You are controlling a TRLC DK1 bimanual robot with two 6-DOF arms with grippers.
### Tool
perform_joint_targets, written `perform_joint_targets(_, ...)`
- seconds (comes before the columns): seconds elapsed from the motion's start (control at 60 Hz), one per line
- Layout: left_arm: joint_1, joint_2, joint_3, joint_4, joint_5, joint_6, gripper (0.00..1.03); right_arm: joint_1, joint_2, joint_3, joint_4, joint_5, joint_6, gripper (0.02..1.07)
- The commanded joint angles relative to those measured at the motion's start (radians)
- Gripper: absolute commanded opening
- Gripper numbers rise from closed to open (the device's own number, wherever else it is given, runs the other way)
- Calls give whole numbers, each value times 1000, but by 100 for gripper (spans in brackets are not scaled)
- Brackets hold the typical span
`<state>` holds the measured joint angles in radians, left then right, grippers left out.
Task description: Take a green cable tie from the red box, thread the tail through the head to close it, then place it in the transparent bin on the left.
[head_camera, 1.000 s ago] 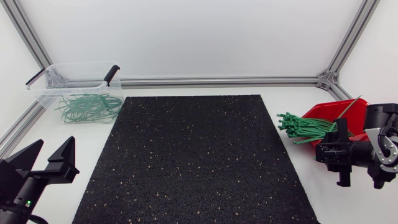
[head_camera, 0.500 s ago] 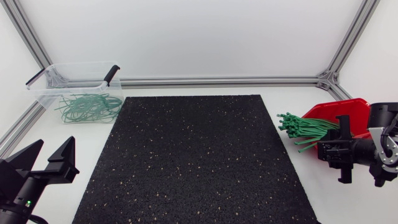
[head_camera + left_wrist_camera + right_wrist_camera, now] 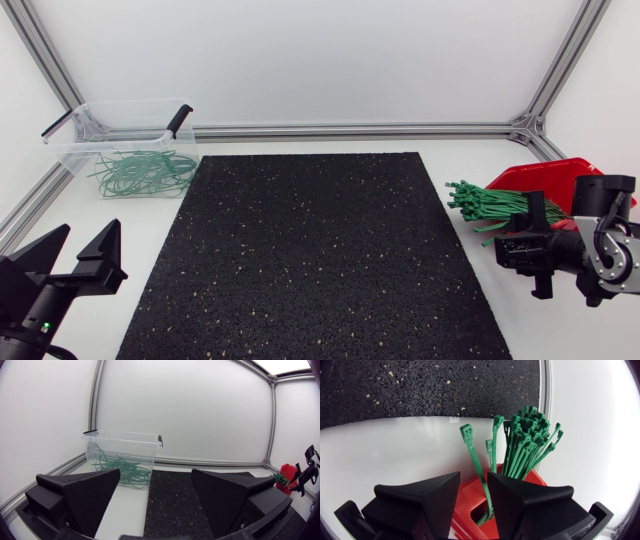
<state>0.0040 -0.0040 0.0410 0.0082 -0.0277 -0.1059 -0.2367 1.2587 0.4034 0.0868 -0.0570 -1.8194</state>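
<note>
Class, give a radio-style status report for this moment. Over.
Left end effector open. Right end effector open over red box, one green cable tie between its fingers. Nothing blocking.

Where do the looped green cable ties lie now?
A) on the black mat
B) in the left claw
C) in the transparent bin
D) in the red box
C: the looped ties rest inside the transparent bin, while the ties sticking out of the red box are straight.

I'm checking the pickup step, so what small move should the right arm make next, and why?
Probably close the right gripper: one cable tie runs between its open fingers, apart from the bundle in the red box.
</note>
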Motion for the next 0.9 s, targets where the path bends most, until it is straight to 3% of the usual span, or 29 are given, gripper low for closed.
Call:
perform_joint_targets(0.0,-7,-5,-39,-16,-6,-21,99,8,21,-26,14,8,-29,44)
perform_joint_targets(0.067,-7,-5,-39,-16,-8,-21,99,13,22,-26,16,13,-29,42)
perform_joint_targets(0.267,-7,-4,-39,-16,-8,-21,99,33,22,-31,28,19,-29,21)
perform_joint_targets(0.4,-7,-4,-39,-16,-8,-23,99,37,54,-38,88,31,-32,20)
perform_joint_targets(0.5,-7,-5,-39,-17,-8,-21,99,37,80,-43,120,39,-38,13)
perform_joint_targets(0.617,-9,-4,-39,-17,-8,-21,99,37,80,-44,120,40,-38,8)
perform_joint_targets(0.883,-10,-2,-39,-17,-6,-23,99,46,-8,-54,82,40,-41,8)
